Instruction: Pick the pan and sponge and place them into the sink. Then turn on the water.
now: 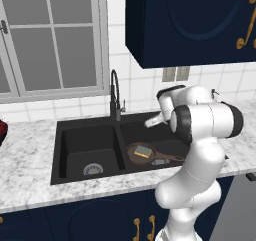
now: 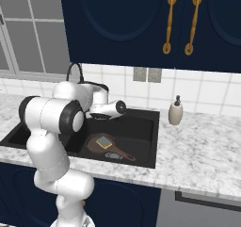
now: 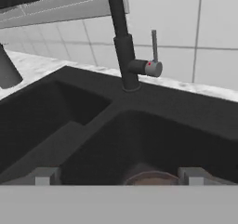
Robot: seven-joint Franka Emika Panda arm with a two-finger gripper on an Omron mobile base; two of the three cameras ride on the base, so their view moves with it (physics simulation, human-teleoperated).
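Note:
The black double-basin sink [image 1: 62, 130] is set in the marble counter. In its right basin lies the reddish-brown pan [image 1: 134, 149], handle pointing right, with the yellow sponge [image 1: 142, 151] resting inside it; both also appear as the pan [image 2: 94, 145] and sponge [image 2: 104, 141] from the right. My gripper [image 1: 148, 122] hovers above that basin, aimed at the dark faucet [image 3: 126, 56] and its side lever [image 3: 154, 45]. The gripper [image 3: 118, 176] is open with nothing between its fingertips. The pan's rim [image 3: 148, 177] peeks in low down. The water is out of view.
A beige soap dispenser [image 2: 175, 112] stands on the counter right of the sink. A dark bowl [image 1: 2, 131] sits at the far left edge. Navy wall cabinets [image 1: 190, 20] hang overhead, and a window [image 1: 50, 40] is behind the left basin.

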